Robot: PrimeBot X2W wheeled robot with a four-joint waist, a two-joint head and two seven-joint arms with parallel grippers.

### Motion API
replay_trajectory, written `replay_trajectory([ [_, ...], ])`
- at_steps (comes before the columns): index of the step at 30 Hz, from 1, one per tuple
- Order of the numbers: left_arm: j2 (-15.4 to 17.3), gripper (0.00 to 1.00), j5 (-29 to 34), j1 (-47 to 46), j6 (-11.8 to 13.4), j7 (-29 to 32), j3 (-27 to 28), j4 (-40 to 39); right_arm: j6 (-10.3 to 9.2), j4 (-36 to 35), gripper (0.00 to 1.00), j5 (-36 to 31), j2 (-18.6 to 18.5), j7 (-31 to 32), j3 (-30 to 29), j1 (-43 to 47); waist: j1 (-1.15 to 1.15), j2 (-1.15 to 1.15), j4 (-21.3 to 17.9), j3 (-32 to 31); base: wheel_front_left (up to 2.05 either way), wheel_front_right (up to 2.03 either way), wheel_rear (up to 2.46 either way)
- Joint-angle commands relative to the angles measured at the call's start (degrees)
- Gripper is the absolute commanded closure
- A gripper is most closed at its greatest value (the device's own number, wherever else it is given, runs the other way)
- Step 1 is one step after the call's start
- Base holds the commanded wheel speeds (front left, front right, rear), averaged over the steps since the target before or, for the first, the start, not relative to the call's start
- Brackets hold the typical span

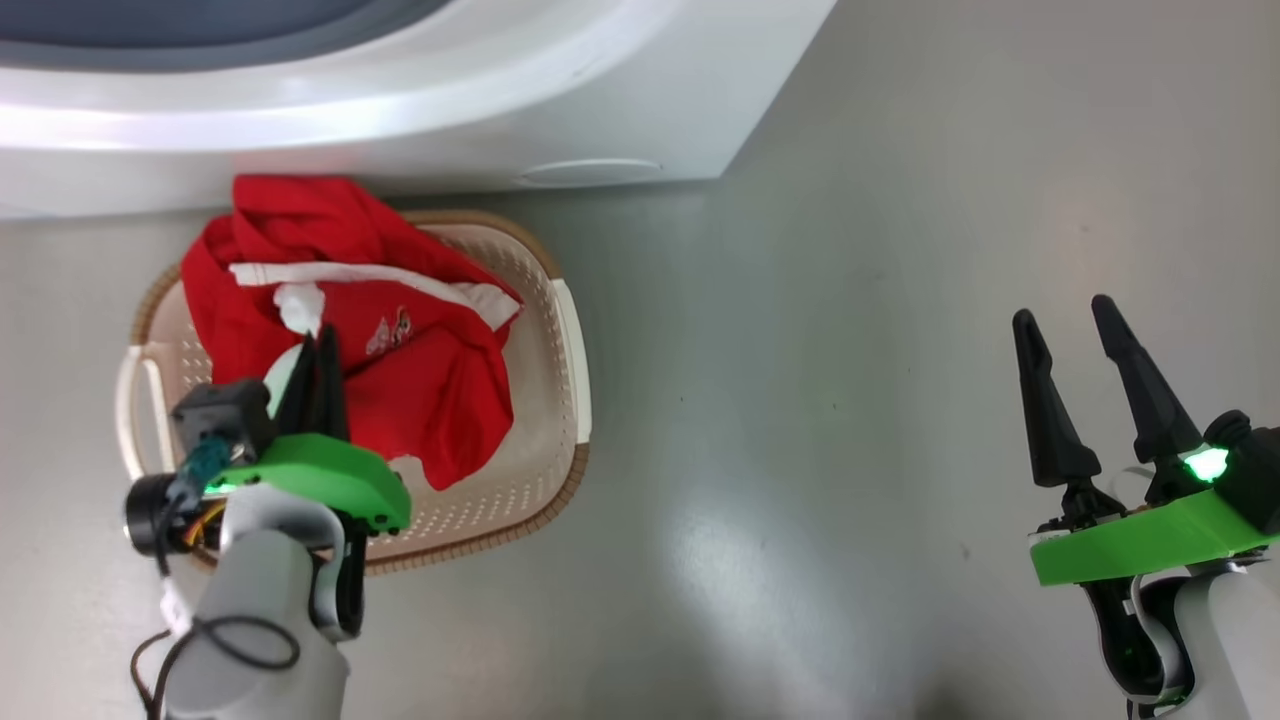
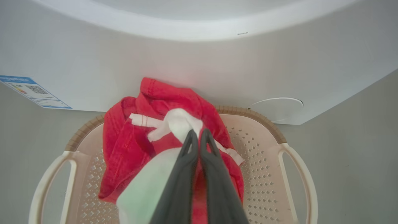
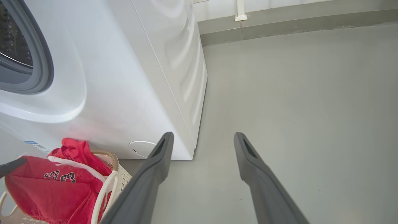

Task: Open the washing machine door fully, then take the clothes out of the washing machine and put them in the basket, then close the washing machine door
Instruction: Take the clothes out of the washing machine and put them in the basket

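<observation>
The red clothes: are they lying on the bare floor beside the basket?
No, the red clothes are piled inside the basket, in front of the washing machine.

Washing machine [image 1: 600, 110] casing: white, smooth, glossy, throwing broad highlights. Gasket [image 3: 43, 62] round its opening: grey, matt, rubbery look. Drum [image 3: 12, 40] behind it: perforated metal, dull shine. Label [image 2: 31, 91] on the casing: blue-edged printed sticker, flat finish.

Basket [image 1: 560, 330]: cream plastic, smooth, punched with small holes. Its rim is brown with a woven-look texture.

Clothes [image 1: 430, 400]: red cloth, soft, matt, creased, with a fine grain in my left wrist view. White cloth trim and a white cloth piece.

Floor [image 1: 850, 400]: grey, smooth, low sheen.

My left claw [image 1: 317, 337] and right claw [image 1: 1064, 314]: fingers [image 1: 1055, 430] dark, matt, plastic-looking. Mounts [image 1: 1140, 545] are bright green plastic, smooth.
</observation>
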Motion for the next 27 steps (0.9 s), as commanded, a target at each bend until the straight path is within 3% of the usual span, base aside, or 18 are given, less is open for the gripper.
replay_trajectory([
  [1, 1.4, 1.00, 0.6, -0.1, -0.3, -0.3, 1.1, 0.3, 0.36, -1.3, 0.00, 0.3, -0.8, -0.4, 1.1, 0.2, 0.00, 0.00, -0.6, 1.4, 0.00, 0.00, 0.00],
  [6, 1.4, 0.99, 1.1, -4.7, -0.6, -0.3, 0.2, 9.0, 0.36, -1.5, 0.00, 0.3, -0.8, -0.4, 1.0, -0.4, 0.00, 0.00, -0.7, 2.8, 0.00, 0.00, 0.00],
  [10, 1.4, 0.79, 0.9, -7.5, -0.9, -0.3, -0.1, 14.2, 0.36, -1.5, 0.00, 0.3, -0.8, -0.4, 1.3, -1.0, 0.00, 0.00, -1.0, 3.6, 0.00, 0.00, 0.00],
  [14, 1.4, 0.53, 0.7, -9.0, -0.9, -0.3, -0.1, 15.9, 0.36, -1.5, 0.00, 0.3, -0.7, -0.4, 1.3, -1.1, 0.00, 0.00, -1.2, 3.9, 0.00, 0.00, 0.00],
  [15, 1.4, 0.37, 0.7, -9.1, -0.9, -0.3, 0.0, 16.0, 0.36, -1.4, 0.00, 0.3, -0.6, -0.4, 1.3, -1.1, 0.00, 0.00, -1.3, 3.8, 0.00, 0.00, 0.00],
  [16, 1.4, 0.09, 0.7, -9.1, -1.0, -0.3, 0.1, 16.1, 0.36, -1.4, 0.00, 0.3, -0.6, -0.4, 1.2, -1.1, 0.00, 0.00, -1.3, 3.7, 0.00, 0.00, 0.00],
  [17, 1.4, 0.00, 0.7, -9.1, -1.0, -0.3, 0.1, 16.2, 0.36, -1.3, 0.00, 0.3, -0.6, -0.4, 1.1, -1.1, 0.00, 0.00, -1.3, 3.6, 0.00, 0.00, 0.00],
  [27, 1.4, 0.00, 1.2, -6.2, -1.3, -0.3, 1.1, 13.9, 0.36, -0.3, 0.00, 0.2, -0.9, -0.4, 1.2, -0.2, 0.00, 0.00, -0.9, -0.5, 0.00, 0.00, 0.00],
])
